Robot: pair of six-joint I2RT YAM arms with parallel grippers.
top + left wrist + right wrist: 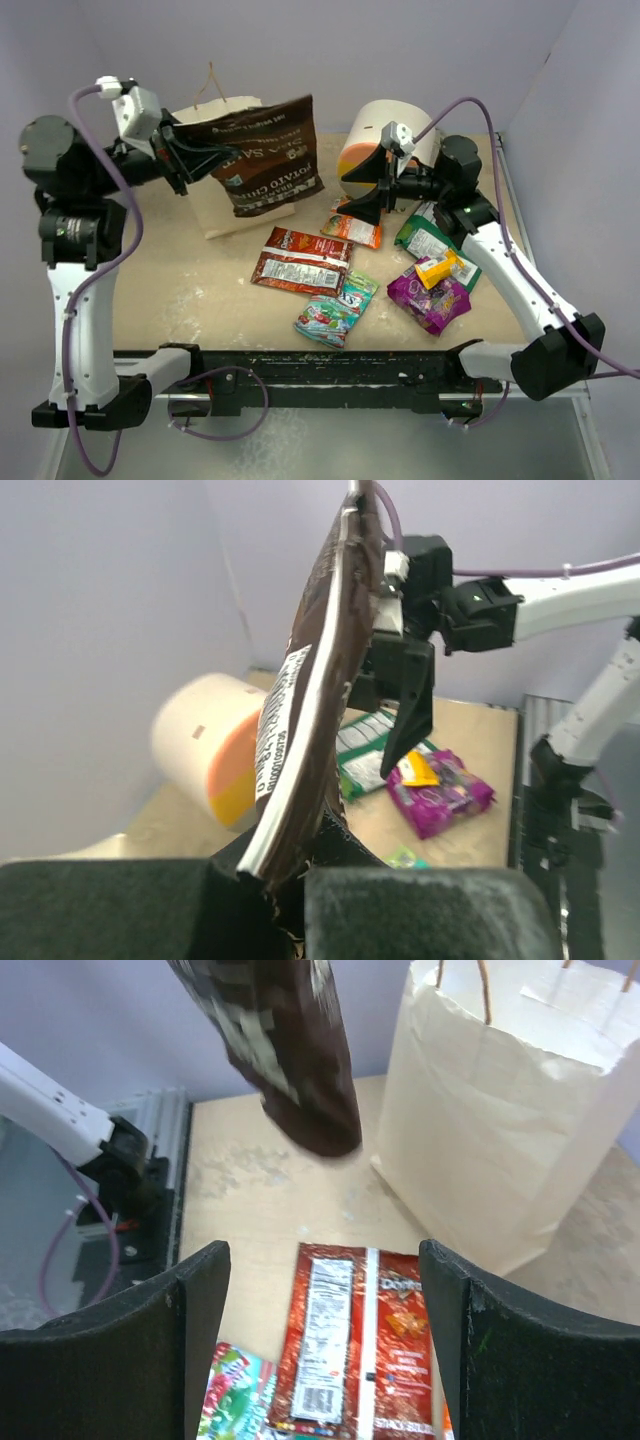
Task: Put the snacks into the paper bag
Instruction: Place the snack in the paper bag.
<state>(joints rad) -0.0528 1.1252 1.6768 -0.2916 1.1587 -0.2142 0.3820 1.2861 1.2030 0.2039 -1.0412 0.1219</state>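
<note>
A glossy dark-brown chip bag (265, 155) with white lettering is being pinched at its edge by the shut left gripper (208, 160). It is being held aloft, upside down, in front of the tall cream paper bag (215, 215) with twine handles. On the table, a red-white packet (300, 260), a teal candy packet (335, 308) and an orange packet (352, 228) are being left flat. The right gripper (362, 190) is being held wide, with nothing gripped. Farther right, a green-white packet (425, 238) and a yellow-orange box (440, 268) are being shown, the box resting on a purple packet (430, 300).
</note>
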